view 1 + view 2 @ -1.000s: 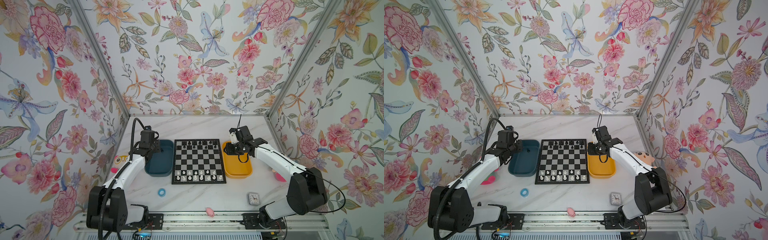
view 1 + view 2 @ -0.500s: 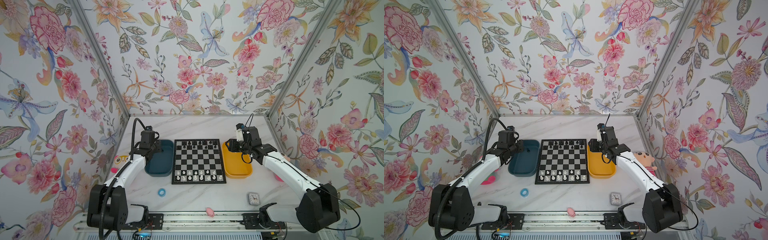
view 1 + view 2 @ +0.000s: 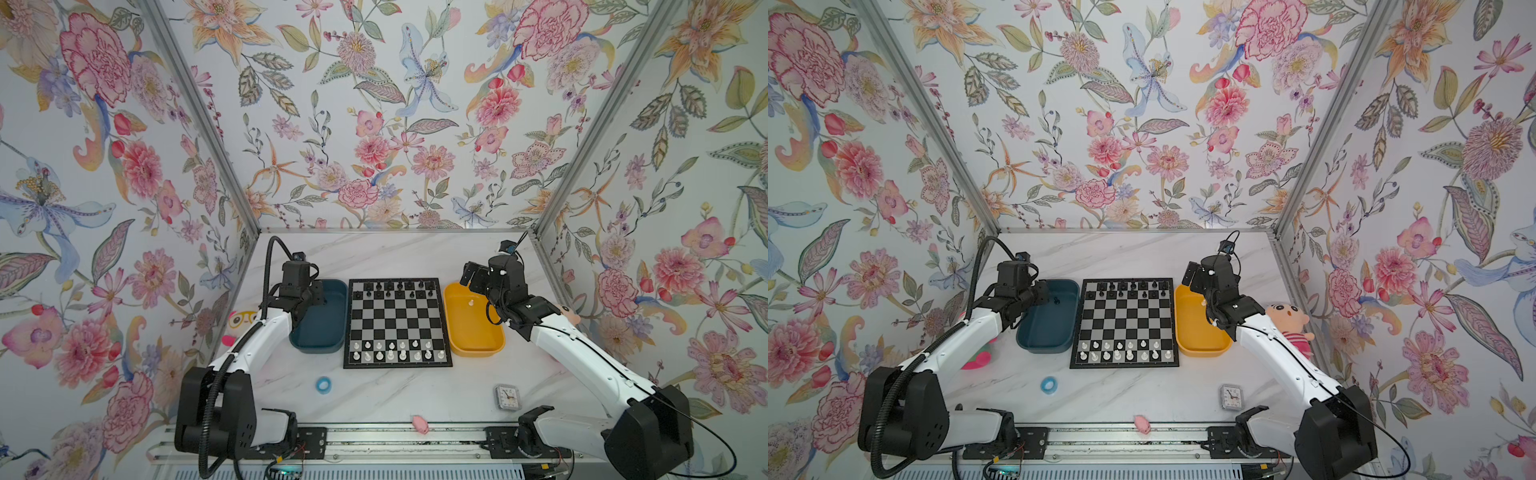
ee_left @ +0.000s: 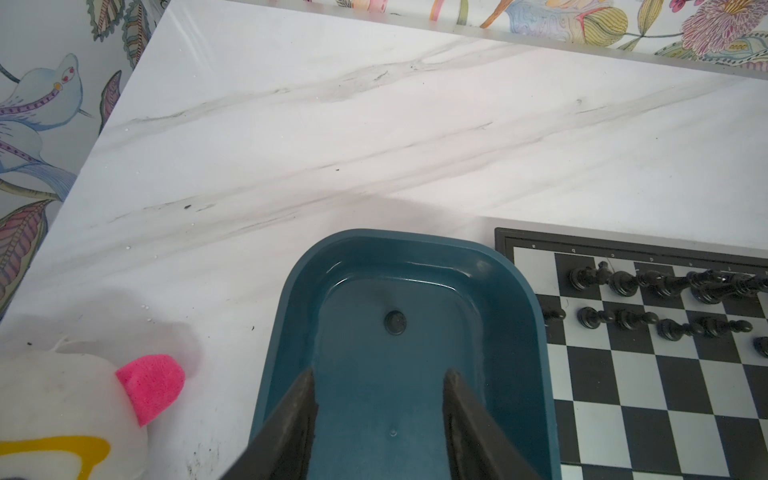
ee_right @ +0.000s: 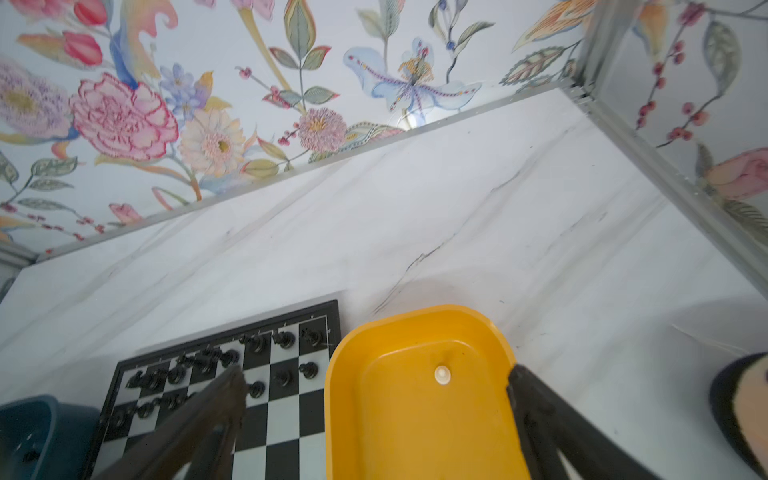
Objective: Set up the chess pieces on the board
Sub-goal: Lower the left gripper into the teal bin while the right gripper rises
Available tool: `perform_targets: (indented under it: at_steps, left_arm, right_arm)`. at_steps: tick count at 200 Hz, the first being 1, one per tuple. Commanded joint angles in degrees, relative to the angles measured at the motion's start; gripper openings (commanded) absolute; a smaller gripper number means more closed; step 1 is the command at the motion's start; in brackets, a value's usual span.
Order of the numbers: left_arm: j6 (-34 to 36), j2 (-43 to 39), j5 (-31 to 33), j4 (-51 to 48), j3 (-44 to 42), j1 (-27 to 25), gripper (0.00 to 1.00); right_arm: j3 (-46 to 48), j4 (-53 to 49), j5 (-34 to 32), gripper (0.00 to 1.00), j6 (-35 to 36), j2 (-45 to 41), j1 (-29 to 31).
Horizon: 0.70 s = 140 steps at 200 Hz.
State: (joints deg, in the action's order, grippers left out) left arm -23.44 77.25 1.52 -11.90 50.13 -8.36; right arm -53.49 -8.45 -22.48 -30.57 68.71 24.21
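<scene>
Your right hand is what has changed. Over the last second it has pulled away from the far right corner of the board and now sits clear of the board's right edge, above the far end of the yellow bin. Its fingers are spread wide and empty. In the right wrist view the lone white pawn stands upright on the bin floor, straight ahead between those spread fingers, so read this as the pull-away after letting it go, not a carry. Your left hand has hardly shifted. It hovers off the board's left edge over the teal bin, fingers parted with nothing between them, and one black piece sits in the bin just ahead of them. On the board itself, the black pieces fill most of the two far rows and the white pieces most of the two near rows (the right end of the white pawn row looks vacant, though at this size you can't be sure). By my reckoning that makes one man per bin. Keep clear of the pawn, since it looks small enough to tip on the smooth bin floor.
</scene>
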Motion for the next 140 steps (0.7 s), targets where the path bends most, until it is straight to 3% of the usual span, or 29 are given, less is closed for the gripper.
perform_targets:
  at_steps: [1, 12, 25, 59, 81, 140]
  left_arm:
    - [-0.66, -0.62, -0.19, -1.15, 1.51, 0.47, 0.52]
    - [-0.74, -0.61, -0.38, -1.19, 1.55, 0.47, 0.51]
    - [-0.73, -0.65, -0.55, -1.36, 1.63, 0.55, 0.52]
    - [-0.51, -0.87, -0.82, -2.70, 1.99, 0.45, 0.51]
    - [-0.50, -1.14, -1.32, -4.11, 1.99, 0.47, 0.52]
    - [-1.00, 1.01, -5.56, -4.97, 1.68, 0.54, 0.50]
  right_arm:
    - [2.27, 3.16, -3.91, 0.99, -6.09, -3.35, -1.22]
    - [3.72, 4.13, 1.48, 0.99, -7.08, -4.63, -2.75]
    - [5.26, 2.73, 2.27, 0.99, -13.28, -6.12, -4.01]
    - [9.80, 6.70, 10.18, 1.00, -13.45, -10.29, -7.47]
    - [7.88, 0.95, 12.43, 0.98, -12.91, -11.30, -9.49]
    - [-4.76, -21.69, 24.23, 0.99, -3.53, 4.53, -12.96]
